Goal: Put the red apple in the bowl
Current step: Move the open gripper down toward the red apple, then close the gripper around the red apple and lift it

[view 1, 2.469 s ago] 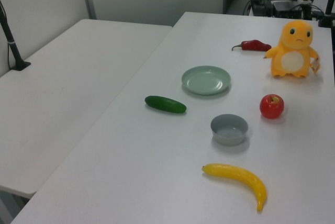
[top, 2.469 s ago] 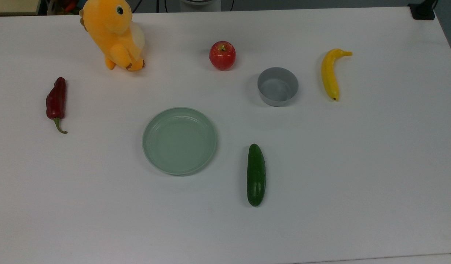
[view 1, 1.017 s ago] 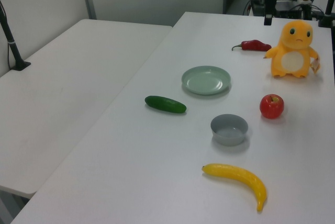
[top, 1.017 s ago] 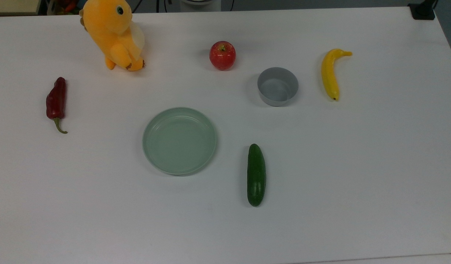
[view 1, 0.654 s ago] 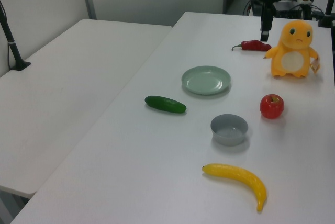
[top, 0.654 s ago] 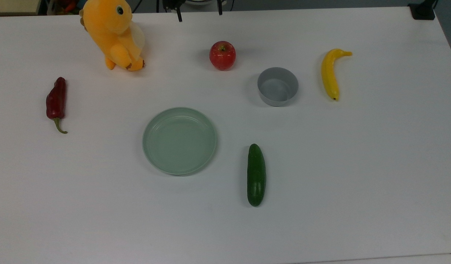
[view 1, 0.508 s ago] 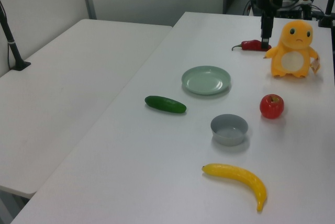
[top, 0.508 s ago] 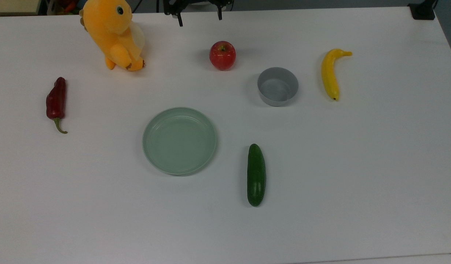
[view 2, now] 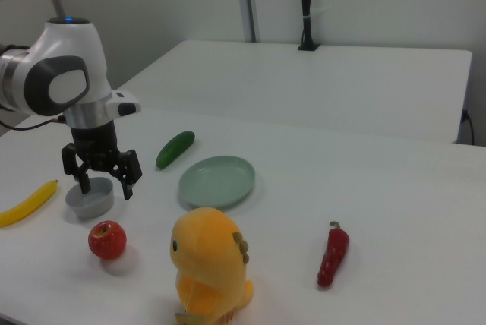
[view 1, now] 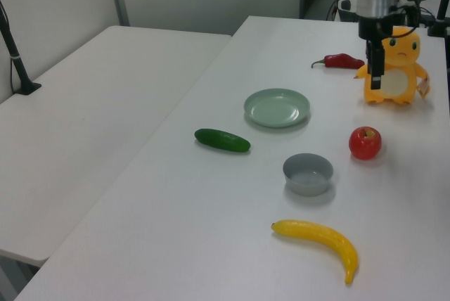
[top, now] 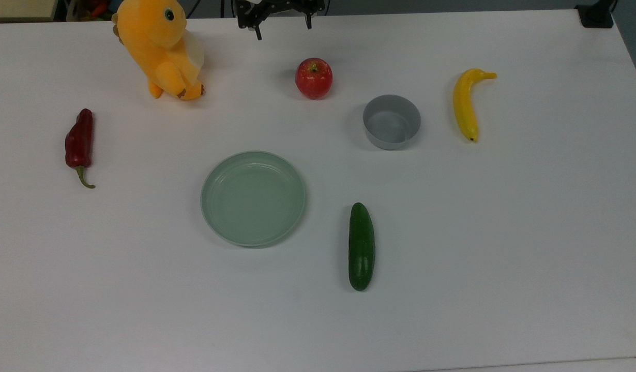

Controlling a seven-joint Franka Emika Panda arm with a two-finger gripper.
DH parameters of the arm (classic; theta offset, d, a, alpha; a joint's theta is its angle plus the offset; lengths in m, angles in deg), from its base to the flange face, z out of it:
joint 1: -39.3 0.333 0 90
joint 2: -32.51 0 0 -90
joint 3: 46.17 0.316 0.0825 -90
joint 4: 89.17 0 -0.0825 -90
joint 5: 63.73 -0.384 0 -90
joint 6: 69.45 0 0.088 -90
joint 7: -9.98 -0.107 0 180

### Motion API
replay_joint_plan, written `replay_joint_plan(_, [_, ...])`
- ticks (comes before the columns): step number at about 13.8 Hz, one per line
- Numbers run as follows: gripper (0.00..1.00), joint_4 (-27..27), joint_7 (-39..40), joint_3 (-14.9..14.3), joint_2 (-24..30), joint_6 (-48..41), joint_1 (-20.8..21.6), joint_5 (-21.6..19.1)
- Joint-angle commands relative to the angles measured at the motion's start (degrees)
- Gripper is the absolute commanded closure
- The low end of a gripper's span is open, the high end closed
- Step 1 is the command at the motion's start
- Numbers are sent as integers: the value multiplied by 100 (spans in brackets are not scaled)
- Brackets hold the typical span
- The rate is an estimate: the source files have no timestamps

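— While the chili pepper (top: 79, 145) sits alone at the top view's far left, why is nothing else out there?
— It reads as a decoy, I'd say: dark red like the target, but long and well apart from everything. Next along, the orange plush toy (top: 160, 49) stands upright at the far edge of the desk (top: 504, 248), and the pale green plate (top: 253, 198) lies bare nearer the middle.
— And the hand?
— The hand (top: 282, 28) hangs above the desk's far edge, between the plush and the red apple (top: 314, 78) in the top view, its two fingers spread wide and holding nothing. I judge the spread suits the apple's round girth, for a straight drop over it.
— Where is the apple itself?
— Resting on the desk, stem up, just beyond the bowl (top: 392, 122) and to the top view's left of it, near but not touching. The bowl is upright and bare, so a short carry should do.
— Anything further right?
— A cucumber (top: 361, 246) lies nearer the camera, and a banana (top: 466, 105) lies to the bowl's right in the top view, both apart from the route.
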Motion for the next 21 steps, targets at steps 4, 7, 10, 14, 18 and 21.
replay_joint_plan(4, [0,755,144,-36,153,718,324,-105])
replay_joint_plan(7, [0,905,144,-36,38,885,377,-105])
replay_joint_plan(10, [0,967,91,-36,-321,1254,517,-105])
replay_joint_plan(14, [0,958,91,-36,-620,1431,588,-96])
replay_joint_plan(18, [0,958,91,-36,-823,1624,667,-70])
replay_joint_plan(21, [0,949,91,-36,-893,1633,685,-43])
